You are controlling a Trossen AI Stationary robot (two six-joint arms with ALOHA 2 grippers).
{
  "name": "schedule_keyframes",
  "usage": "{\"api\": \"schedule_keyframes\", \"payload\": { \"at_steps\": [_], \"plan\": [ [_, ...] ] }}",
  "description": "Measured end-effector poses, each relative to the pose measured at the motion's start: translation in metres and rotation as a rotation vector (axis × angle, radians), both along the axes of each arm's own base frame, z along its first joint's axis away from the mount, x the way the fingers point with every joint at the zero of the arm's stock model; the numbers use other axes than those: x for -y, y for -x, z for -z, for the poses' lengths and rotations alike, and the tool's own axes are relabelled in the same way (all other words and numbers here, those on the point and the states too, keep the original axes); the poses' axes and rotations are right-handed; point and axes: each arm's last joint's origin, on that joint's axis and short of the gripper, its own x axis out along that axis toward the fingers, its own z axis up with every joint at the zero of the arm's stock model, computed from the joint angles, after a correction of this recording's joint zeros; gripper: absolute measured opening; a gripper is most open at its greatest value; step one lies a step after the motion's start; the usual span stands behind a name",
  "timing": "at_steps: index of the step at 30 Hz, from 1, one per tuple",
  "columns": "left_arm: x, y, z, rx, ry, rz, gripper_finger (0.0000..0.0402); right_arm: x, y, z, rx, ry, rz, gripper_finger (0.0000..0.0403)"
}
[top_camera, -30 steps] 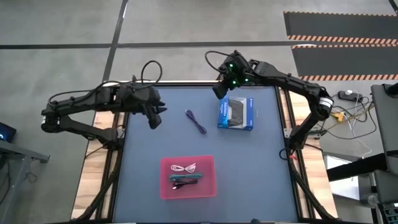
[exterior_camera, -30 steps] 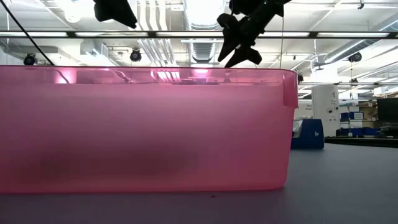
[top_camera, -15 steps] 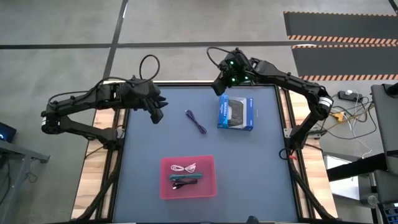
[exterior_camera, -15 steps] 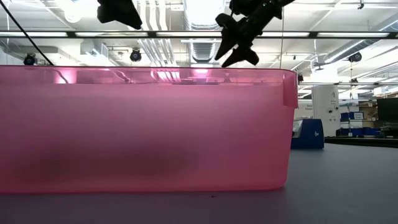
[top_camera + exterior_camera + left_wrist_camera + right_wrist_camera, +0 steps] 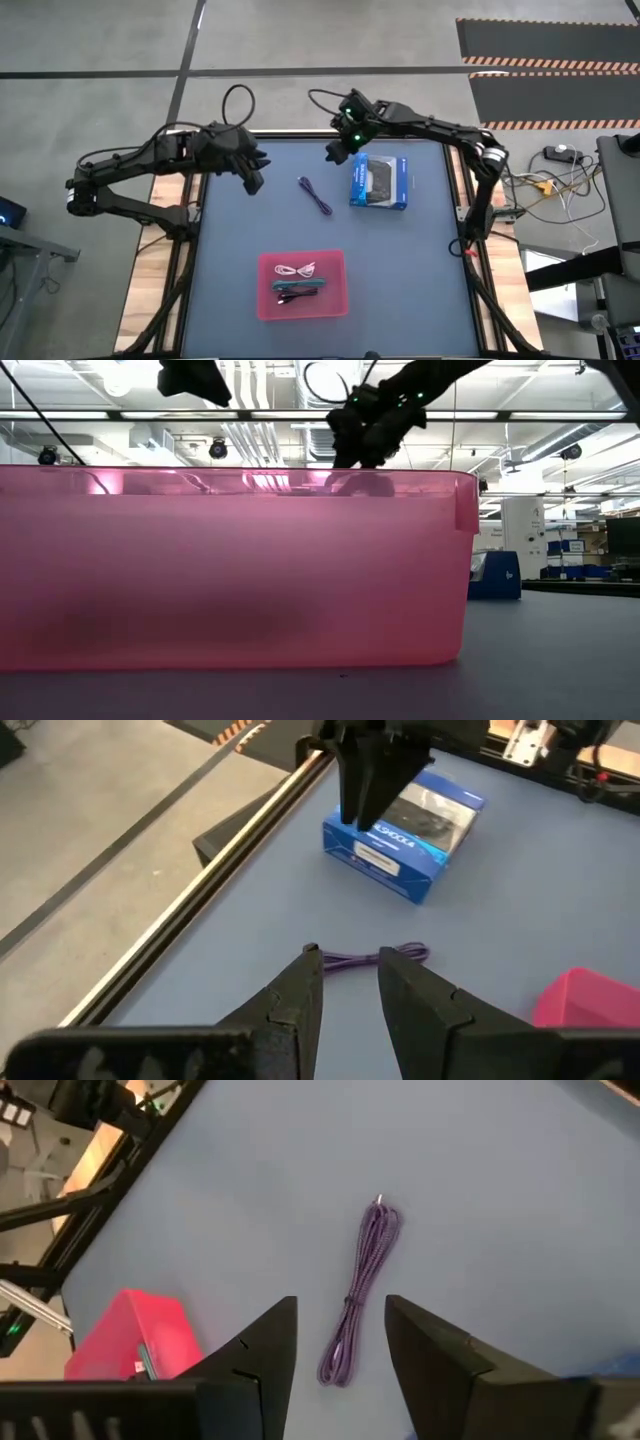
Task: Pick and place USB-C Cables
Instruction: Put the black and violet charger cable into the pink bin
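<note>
Purple cable [image 5: 315,195] lay on the bench [image 5: 400,260], above the pink tray [image 5: 334,300]. The right pincer [image 5: 335,152] hung just upper right of it, fingers apart and empty. The left pincer [image 5: 254,183] waited at left, also open.

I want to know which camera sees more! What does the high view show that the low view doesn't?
Only the high view shows the purple cable lying loose on the table, the blue box, and the white cable plus darker cables inside the pink tray. Only the low view shows the ceiling lights and the room behind, with the tray wall hiding its contents. Both show the pink tray, the left claw and the right claw.
</note>
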Motion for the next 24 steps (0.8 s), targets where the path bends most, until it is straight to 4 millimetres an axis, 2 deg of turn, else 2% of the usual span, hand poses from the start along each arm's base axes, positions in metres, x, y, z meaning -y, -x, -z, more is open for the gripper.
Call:
{"api": "schedule_keyframes", "payload": {
  "at_steps": [6,13,19,24],
  "plan": [
    [0.0,0.002,-0.001,-0.003,-0.013,0.004,0.0083,-0.001,-0.022,-0.001,-0.036,-0.007,-0.041,0.0136],
    [0.003,0.013,-0.006,0.052,0.01,-0.011,0.0083,-0.024,-0.046,0.0,-0.16,0.052,-0.05,0.0137],
    [0.005,0.017,-0.019,0.245,0.08,-0.071,0.0083,-0.054,-0.062,0.0,-0.279,0.096,-0.02,0.0137],
    [0.014,0.019,-0.04,0.449,0.048,-0.007,0.0083,-0.078,-0.07,0.004,-0.309,0.049,0.029,0.0137]
  ]
}}
